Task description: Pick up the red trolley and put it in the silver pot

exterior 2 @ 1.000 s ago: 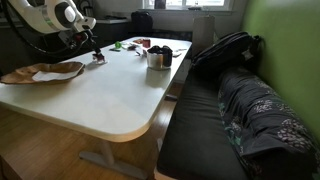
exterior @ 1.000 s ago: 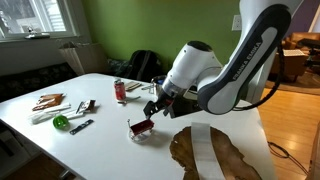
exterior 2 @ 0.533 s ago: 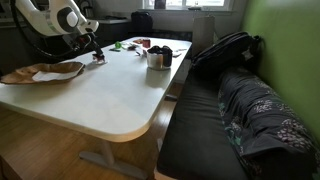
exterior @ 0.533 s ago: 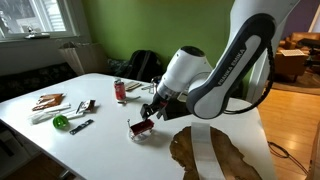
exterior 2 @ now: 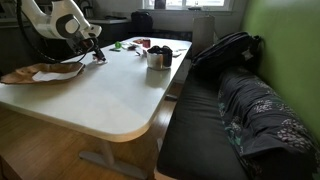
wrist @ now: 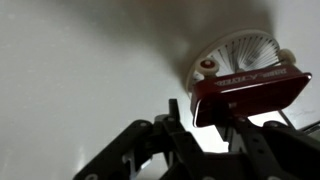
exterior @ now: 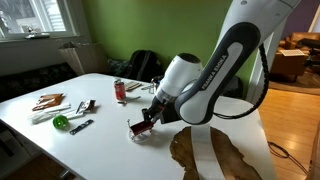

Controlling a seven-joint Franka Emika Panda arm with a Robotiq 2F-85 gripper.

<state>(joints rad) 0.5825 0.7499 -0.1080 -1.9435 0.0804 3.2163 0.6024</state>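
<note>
Lettering in white runs along the side of the red trolley in the wrist view, too blurred to read. A pale round disc with dark radial lines sits under the dark red basket.

Gripper: jaws parted, holding nothing, with bright table showing in the gap between them. The dark fingers come in from the bottom edge of the wrist view. The trolley lies just past the fingertips and off-centre. Most of the basket is over the finger on the picture's right, and only its near lower corner is over the gap. Contact between finger and basket cannot be told.

In an exterior view, the gripper hangs low over the white table, tilted down and toward the trolley, which stands on the pale disc on the table directly beneath and just beside the fingertips. The white arm arches high over the table from the far side. Its forearm slopes steeply down and the wrist is bent toward the trolley.

A brown wooden slab lies just beside the trolley, at the table edge under the arm. Small tools and a green object lie at the other end of the table.

The red can stands upright further back; its label is too small to read.

In an exterior view the silver pot stands upright near the table's long edge, well apart from the trolley and gripper. A black backpack rests on the bench beyond the table.
</note>
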